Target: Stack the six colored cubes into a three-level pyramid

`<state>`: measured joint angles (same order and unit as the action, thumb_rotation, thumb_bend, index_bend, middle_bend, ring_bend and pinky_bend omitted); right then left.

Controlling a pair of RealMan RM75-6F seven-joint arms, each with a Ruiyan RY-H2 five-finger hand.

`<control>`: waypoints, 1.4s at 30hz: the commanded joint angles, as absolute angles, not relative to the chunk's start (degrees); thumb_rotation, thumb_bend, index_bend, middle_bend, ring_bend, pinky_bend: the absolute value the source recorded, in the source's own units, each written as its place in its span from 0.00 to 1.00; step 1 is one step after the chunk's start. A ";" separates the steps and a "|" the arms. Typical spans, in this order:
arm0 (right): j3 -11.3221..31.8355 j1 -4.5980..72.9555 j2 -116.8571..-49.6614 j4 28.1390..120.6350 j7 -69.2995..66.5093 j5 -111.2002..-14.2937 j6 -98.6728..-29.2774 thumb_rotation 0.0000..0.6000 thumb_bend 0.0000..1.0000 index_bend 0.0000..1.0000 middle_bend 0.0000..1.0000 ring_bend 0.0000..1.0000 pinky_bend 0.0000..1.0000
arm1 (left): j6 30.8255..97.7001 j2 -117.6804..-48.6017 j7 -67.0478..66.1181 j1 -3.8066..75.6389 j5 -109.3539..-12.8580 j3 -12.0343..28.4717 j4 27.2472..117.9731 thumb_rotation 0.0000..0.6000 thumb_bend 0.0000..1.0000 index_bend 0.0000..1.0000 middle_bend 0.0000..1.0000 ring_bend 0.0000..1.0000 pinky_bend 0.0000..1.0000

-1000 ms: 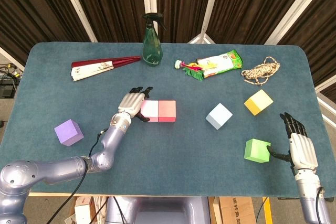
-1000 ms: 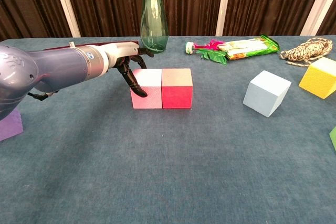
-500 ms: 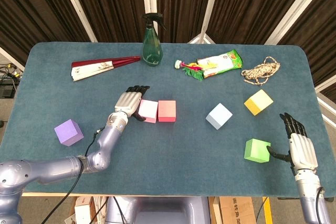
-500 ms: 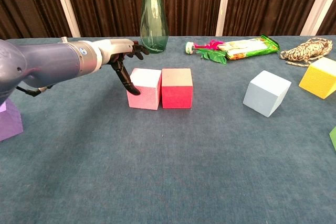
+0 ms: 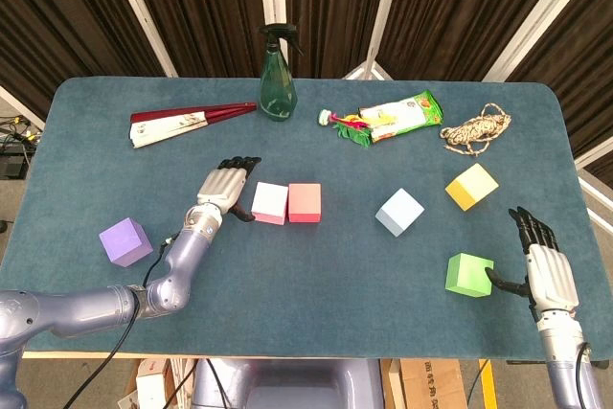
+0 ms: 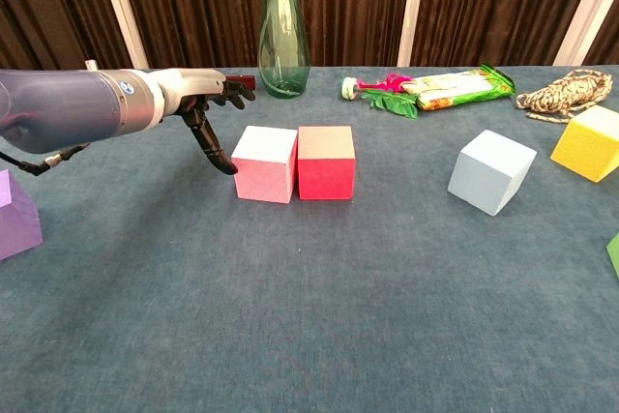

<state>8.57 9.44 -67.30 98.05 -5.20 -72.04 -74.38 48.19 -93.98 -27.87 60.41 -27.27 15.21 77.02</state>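
Plainly, we see writing on the cardboard box; our left hand hovers beside the pink cube, fingers apart, holding nothing.

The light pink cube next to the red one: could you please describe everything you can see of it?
The light pink cube is a plain, matte block with a paler top, resting flat on the blue table, turned slightly askew. Its right side meets the red cube. The left hand is just to its left; whether the fingertips touch it is unclear.
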 commanded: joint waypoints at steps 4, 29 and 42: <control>8.58 9.40 -67.22 98.07 -5.34 -71.97 -74.34 1.00 0.27 0.00 0.00 0.00 0.00 | 48.83 -95.41 -27.68 61.27 -28.54 15.64 77.09 1.00 0.08 0.00 0.05 0.00 0.00; 8.64 9.45 -66.85 97.97 -6.71 -72.28 -74.04 1.00 0.27 0.00 0.00 0.00 0.00 | 50.24 -101.80 -28.07 63.03 -29.80 16.76 71.19 1.00 0.12 0.00 0.05 0.00 0.00; 8.60 9.46 -66.73 98.18 -6.77 -72.22 -73.91 1.00 0.27 0.00 0.00 0.00 0.00 | 50.59 -102.46 -27.64 62.88 -31.09 17.65 70.68 1.00 0.12 0.00 0.05 0.00 0.00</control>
<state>8.60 9.46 -66.73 98.18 -6.76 -72.22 -73.91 50.60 -102.46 -27.63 62.89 -31.09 17.65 70.68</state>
